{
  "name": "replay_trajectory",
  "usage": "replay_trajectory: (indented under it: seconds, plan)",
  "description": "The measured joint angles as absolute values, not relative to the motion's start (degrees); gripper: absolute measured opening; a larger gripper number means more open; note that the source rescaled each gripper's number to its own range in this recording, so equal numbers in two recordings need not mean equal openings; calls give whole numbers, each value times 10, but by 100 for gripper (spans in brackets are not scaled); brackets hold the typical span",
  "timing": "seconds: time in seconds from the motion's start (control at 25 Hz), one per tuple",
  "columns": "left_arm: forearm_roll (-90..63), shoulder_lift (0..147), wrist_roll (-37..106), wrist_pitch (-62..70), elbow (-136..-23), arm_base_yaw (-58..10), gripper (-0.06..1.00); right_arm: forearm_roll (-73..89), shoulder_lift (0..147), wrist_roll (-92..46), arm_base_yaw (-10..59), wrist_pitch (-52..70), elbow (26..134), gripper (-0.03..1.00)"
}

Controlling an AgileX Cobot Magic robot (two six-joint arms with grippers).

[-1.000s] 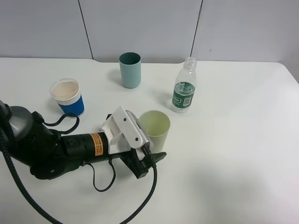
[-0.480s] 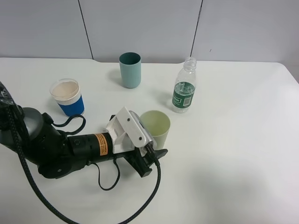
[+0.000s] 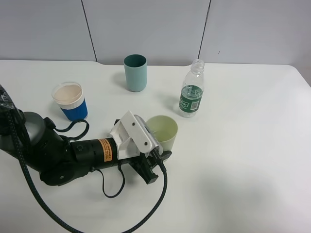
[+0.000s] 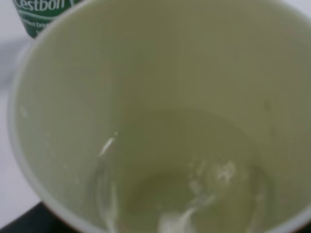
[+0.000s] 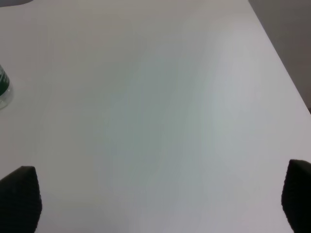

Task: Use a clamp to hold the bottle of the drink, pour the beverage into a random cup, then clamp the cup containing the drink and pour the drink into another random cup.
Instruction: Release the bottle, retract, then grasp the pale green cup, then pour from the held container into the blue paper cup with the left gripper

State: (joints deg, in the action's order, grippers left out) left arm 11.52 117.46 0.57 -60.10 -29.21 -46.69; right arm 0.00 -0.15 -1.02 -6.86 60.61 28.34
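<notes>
The pale yellow-green cup containing the drink point(image 3: 164, 131) stands upright near the table's middle. My left gripper point(image 3: 159, 144) lies low on the table, its jaws shut on the cup's lower part. One black finger point(image 3: 164, 155) shows in front; the other is hidden behind the cup. In the left wrist view the cup point(image 4: 160, 97) fills the frame, with clear beverage point(image 4: 194, 189) pooled at its bottom. The uncapped bottle point(image 3: 191, 91) with its green label point(image 4: 39, 14) stands behind and to the right. The blue-sleeved cup point(image 3: 72, 101) stands at the left. My right gripper point(image 5: 158, 196) is open over bare table.
A darker teal straight-sided cup point(image 3: 135, 73) stands at the back centre. The left arm's black cable point(image 3: 146, 208) loops over the table in front of the arm. The white table point(image 3: 243, 160) ends at its right edge point(image 5: 282, 58). The bottle's edge point(image 5: 3, 90) shows in the right wrist view.
The left arm slid slightly toward the yellow-green cup, and its jaws closed from wide open onto the cup. The right gripper and the other objects have not moved.
</notes>
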Motion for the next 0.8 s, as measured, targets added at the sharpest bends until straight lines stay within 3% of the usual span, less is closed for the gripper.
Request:
replay_trajectory:
  seconds: [0.48,0.8]
  plan:
    - [93,1140,-4,-554,-284,-467,2,0,-1,-10,-69,606,283,100]
    - [-41,1056,-7,-547,-215,-467,2,0,-1,-10,-69,606,283,100]
